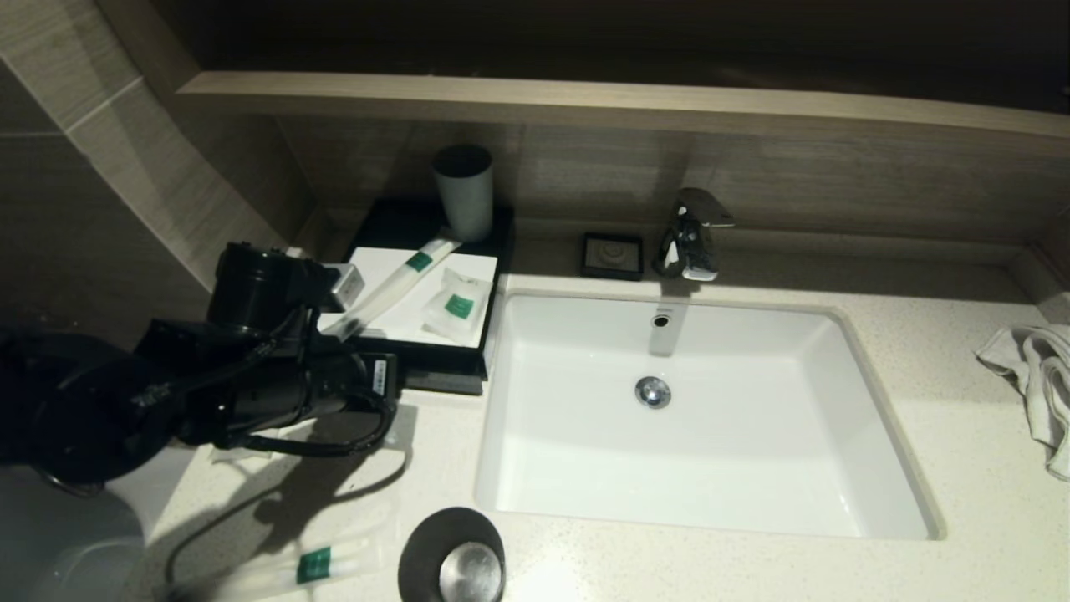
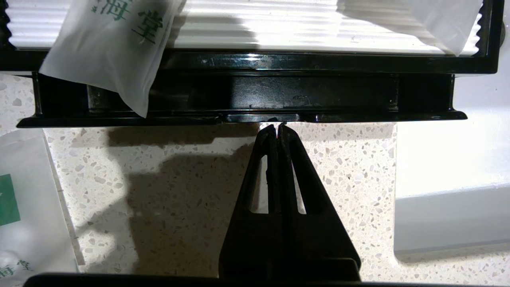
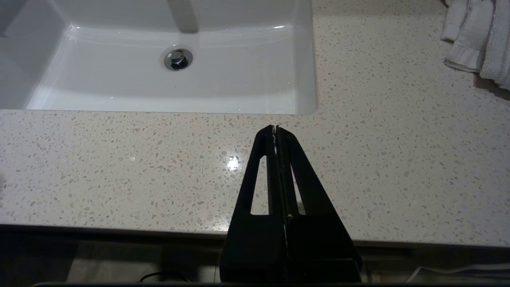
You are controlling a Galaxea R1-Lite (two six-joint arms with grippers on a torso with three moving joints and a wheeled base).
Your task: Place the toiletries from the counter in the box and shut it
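The black box with its white top panel stands left of the sink. A long sachet and a small squarish sachet lie on the panel. The long one overhangs the front edge. The drawer stands a little way out. My left gripper is shut and empty, its tips at the middle of the drawer's front lip; in the head view the arm mostly hides it. Another long sachet lies on the counter near the front. One more sachet lies beside the gripper.
A grey cup stands on the back of the box. A black cup is at the front edge. The sink, tap, soap dish and a towel are to the right. My right gripper is parked shut over the front counter.
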